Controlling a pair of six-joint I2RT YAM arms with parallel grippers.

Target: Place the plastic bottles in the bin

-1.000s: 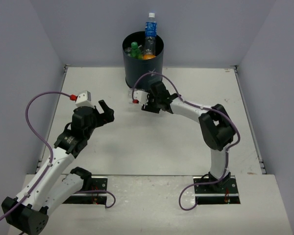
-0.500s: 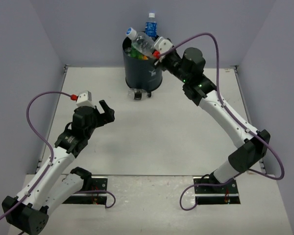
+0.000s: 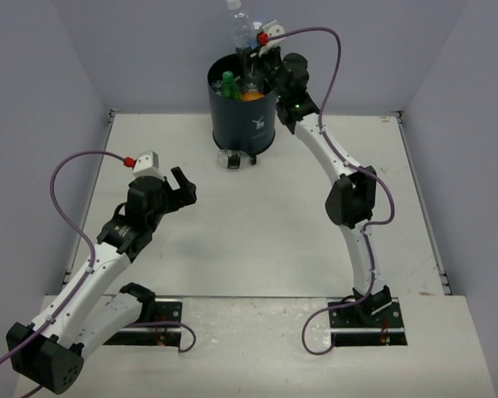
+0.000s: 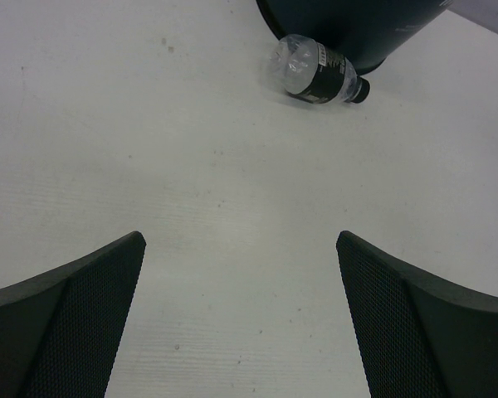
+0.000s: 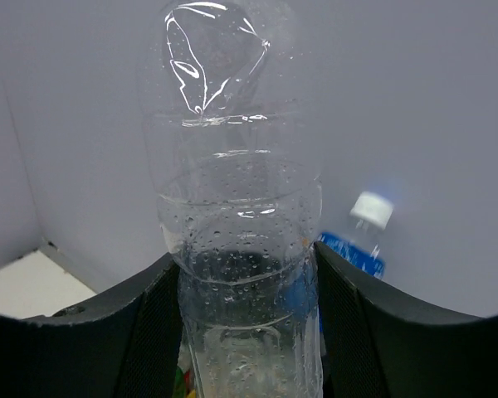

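The plastic bottles (image 3: 242, 89) are sitting in three places. At the left, the left gripper (image 3: 181, 184) is hovering with its jaws spread wide and empty, well apart from the black-capped bottle (image 4: 319, 71) lying on the table (image 3: 266, 224) just beside the foot of the bin (image 3: 247, 124). Inside the bin a green bottle (image 3: 228, 83) and an orange one (image 3: 251, 96) are showing. Above the rim the right gripper (image 5: 245, 332) is clamping a clear bottle (image 5: 236, 215) upright, with the blue-labelled bottle (image 5: 353, 245) poking up behind it. The bin is looking crowded, so on release the clear bottle is risking catching on its neighbours and tipping out over the rim
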